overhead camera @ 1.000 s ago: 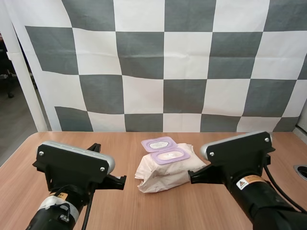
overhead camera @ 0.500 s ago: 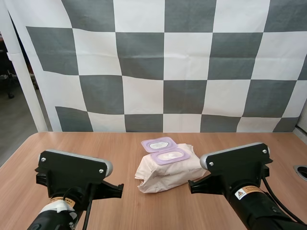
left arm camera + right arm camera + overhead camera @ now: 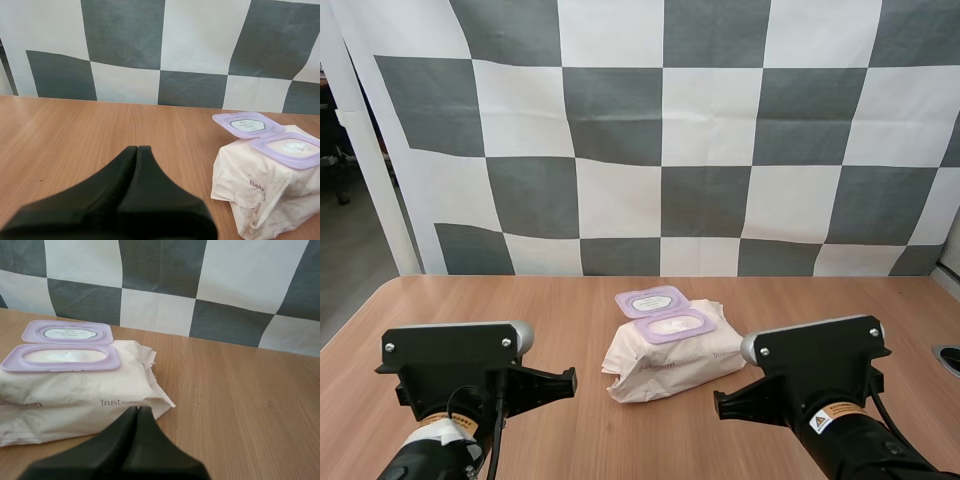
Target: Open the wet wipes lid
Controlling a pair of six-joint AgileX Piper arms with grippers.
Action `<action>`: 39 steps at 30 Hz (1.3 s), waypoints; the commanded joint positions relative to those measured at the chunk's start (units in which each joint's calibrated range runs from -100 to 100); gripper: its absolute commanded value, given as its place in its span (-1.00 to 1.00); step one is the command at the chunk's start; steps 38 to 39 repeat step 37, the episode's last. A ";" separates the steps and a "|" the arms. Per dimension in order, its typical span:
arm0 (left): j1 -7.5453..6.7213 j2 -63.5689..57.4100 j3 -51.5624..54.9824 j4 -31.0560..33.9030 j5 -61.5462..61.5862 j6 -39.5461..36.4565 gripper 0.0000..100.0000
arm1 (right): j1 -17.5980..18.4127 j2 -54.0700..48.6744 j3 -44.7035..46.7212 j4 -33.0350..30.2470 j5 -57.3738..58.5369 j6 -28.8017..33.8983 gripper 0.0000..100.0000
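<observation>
A cream pack of wet wipes (image 3: 665,360) lies mid-table with its purple lid (image 3: 651,300) flipped back and the purple-framed opening (image 3: 675,324) showing white wipes. My left gripper (image 3: 137,148) is shut, its fingers together as one dark wedge, on the near side and left of the pack (image 3: 267,192). My right gripper (image 3: 138,409) is shut too, just in front of the pack's (image 3: 75,395) right end, touching nothing. The open lid (image 3: 67,332) lies flat behind the opening. In the high view both arms sit low at the near edge, left (image 3: 460,375) and right (image 3: 815,375).
The wooden table (image 3: 570,300) stretches bare around the pack. A round dark fitting (image 3: 948,357) sits at the table's right edge.
Both arms have drawn back toward the near edge and sunk lower in the high view. The pack and its open lid have not moved.
</observation>
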 commanded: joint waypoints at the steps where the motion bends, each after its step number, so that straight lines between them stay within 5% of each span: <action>1: 0.00 0.00 0.00 0.14 -0.02 0.03 -1.00 | -0.03 -0.44 0.00 -2.12 0.38 2.18 -1.00; 39: 0.00 0.00 0.00 0.48 -0.49 -0.31 -1.00 | 0.27 -3.75 0.00 -2.27 4.17 2.04 -1.00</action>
